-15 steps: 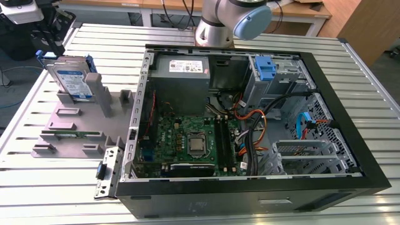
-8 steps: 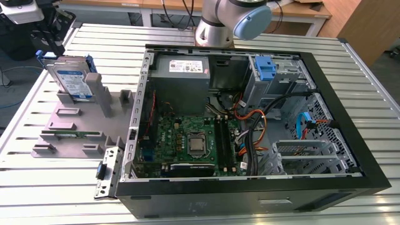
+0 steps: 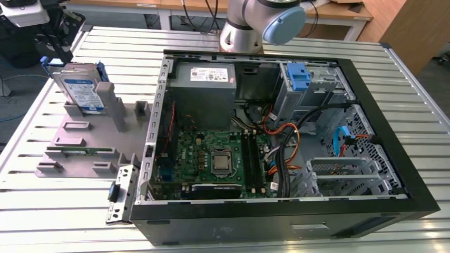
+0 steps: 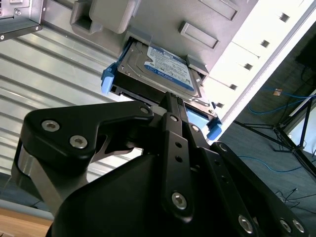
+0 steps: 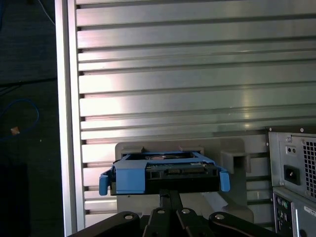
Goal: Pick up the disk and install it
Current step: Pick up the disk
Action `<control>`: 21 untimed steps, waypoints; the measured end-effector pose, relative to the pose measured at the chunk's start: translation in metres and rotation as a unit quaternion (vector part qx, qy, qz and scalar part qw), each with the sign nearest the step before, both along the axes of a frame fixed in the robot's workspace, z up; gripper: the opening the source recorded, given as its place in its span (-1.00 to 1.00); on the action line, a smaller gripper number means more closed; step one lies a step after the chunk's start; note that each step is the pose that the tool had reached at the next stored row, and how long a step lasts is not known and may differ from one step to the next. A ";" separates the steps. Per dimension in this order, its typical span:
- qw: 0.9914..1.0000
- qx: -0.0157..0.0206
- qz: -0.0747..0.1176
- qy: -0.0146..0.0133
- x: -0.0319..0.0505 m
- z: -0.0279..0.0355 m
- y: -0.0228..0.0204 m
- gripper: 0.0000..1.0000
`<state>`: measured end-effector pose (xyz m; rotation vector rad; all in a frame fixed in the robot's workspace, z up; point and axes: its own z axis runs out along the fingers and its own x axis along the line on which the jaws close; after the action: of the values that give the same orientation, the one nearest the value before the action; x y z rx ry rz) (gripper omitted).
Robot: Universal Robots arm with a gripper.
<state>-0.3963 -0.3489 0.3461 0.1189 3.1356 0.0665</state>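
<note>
- Currently at pick-up stage: gripper [image 4: 170, 98] close at exposed edge of disk [image 4: 160, 69]; disk not yet lifted, nothing installed.
- Gripper state: fingers closed together; cannot tell whether clamped on disk.
- Location: upright in grey holder [image 3: 84, 137] on counter [image 3: 42, 211], at exterior view's left of open computer case [image 3: 393, 158].
- Probable need: firm hold on thin edge, straight pull in line with slot.
- Appearance: silver-grey, white-and-blue label, blue frame with end tabs.

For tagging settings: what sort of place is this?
Probably a robotics lab bench: an open desktop case lies on a slatted metal table, the disk stands in a grey fixture, and a robot arm rises behind the case.
</note>
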 end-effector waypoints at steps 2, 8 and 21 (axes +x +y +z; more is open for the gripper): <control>1.000 0.000 0.000 0.000 0.0000 0.0000 0.0000 -0.79; 1.000 0.000 0.000 0.000 0.0000 0.0000 0.0000 -0.79; 0.996 0.000 0.092 0.000 0.0000 -0.0002 0.0000 -0.79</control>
<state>-0.3963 -0.3489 0.3459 -0.1698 3.1372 0.0668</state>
